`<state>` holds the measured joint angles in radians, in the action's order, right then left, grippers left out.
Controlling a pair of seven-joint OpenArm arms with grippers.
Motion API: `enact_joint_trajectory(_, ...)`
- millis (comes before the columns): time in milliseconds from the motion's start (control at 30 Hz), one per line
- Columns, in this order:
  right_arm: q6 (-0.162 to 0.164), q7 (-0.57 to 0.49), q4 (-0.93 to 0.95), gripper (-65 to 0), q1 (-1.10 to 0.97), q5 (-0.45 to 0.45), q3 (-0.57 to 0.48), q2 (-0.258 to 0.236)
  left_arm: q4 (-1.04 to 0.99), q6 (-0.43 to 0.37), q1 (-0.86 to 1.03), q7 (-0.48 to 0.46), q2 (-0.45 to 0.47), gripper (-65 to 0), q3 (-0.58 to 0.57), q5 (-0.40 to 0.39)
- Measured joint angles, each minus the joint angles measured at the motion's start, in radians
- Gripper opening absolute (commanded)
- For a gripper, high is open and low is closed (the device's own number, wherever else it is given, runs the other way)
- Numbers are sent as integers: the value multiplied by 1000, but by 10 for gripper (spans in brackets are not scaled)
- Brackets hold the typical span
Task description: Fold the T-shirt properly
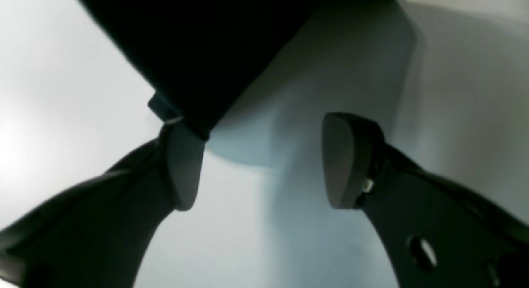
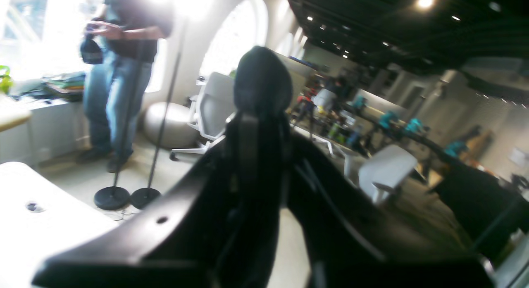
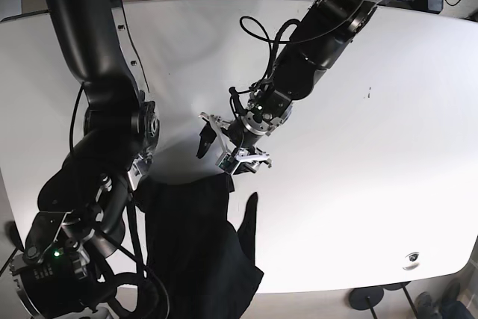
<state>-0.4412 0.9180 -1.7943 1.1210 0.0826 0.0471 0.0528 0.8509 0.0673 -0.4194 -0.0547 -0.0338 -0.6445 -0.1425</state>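
Observation:
The black T-shirt (image 3: 190, 248) hangs from my right gripper over the table's near edge, one pointed flap sticking up on its right side. My left gripper (image 3: 225, 153) hangs just above the shirt's far right corner. In the left wrist view this gripper (image 1: 264, 164) is open, and the corner of the T-shirt (image 1: 198, 52) touches the tip of one finger (image 1: 184, 168) without being pinched. In the right wrist view my right gripper (image 2: 262, 85) points out into the room, jaws together, with dark cloth seemingly caught between them. In the base view its jaws are out of sight.
The white table (image 3: 373, 110) stretches far and right of the shirt, with a small grommet (image 3: 409, 259) near its front right edge. A person (image 2: 120, 73), two lamp stands (image 2: 124, 197) and chairs (image 2: 384, 168) are beyond the table.

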Motion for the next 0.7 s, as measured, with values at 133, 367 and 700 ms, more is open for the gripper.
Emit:
enact_joint_trajectory(133,-2,0,0,-602,0,11,-4,5,-110,0,-45,-45,-41,-247,0,0)
enact_joint_trajectory(367,-1,0,-1,-602,-1,8,-1,3,-80,1,-61,-61,-28,-247,2,0)
enact_joint_trajectory(700,-1,0,-5,-602,-3,7,-3,6,-207,0,-147,-72,-91,-249,-5,2)
